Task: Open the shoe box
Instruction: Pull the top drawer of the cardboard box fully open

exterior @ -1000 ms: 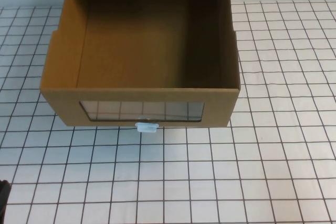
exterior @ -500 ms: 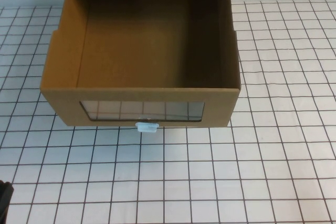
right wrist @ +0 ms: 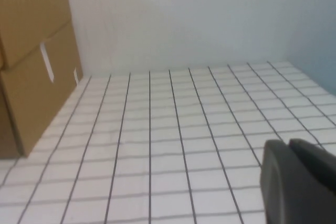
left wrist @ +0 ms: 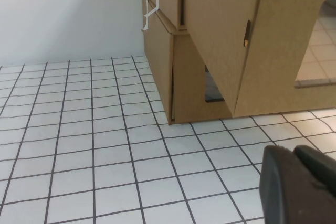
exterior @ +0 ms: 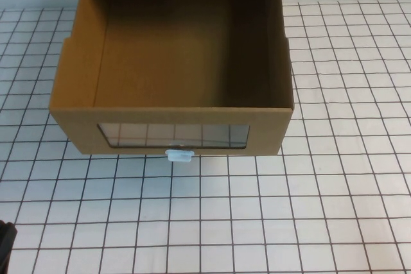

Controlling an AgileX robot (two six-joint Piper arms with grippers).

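The brown cardboard shoe box (exterior: 77, 126) stands at the back middle of the table with its top open and its inside empty. Its near wall has a clear window (exterior: 173, 135) with a small white pull tab (exterior: 180, 154) below it. My left gripper (left wrist: 293, 151) is shut and empty, low over the table to the near left of the box (left wrist: 220, 35). Only a dark sliver of that arm (exterior: 5, 242) shows in the high view. My right gripper (right wrist: 289, 143) is shut on nothing, off to the right of the box (right wrist: 31, 77) and outside the high view.
The white gridded tabletop (exterior: 289, 210) spreads in front of the box and to its right. A plain white wall (right wrist: 210, 19) closes the far side of the table. A white strap (left wrist: 147, 9) hangs on the box's left side.
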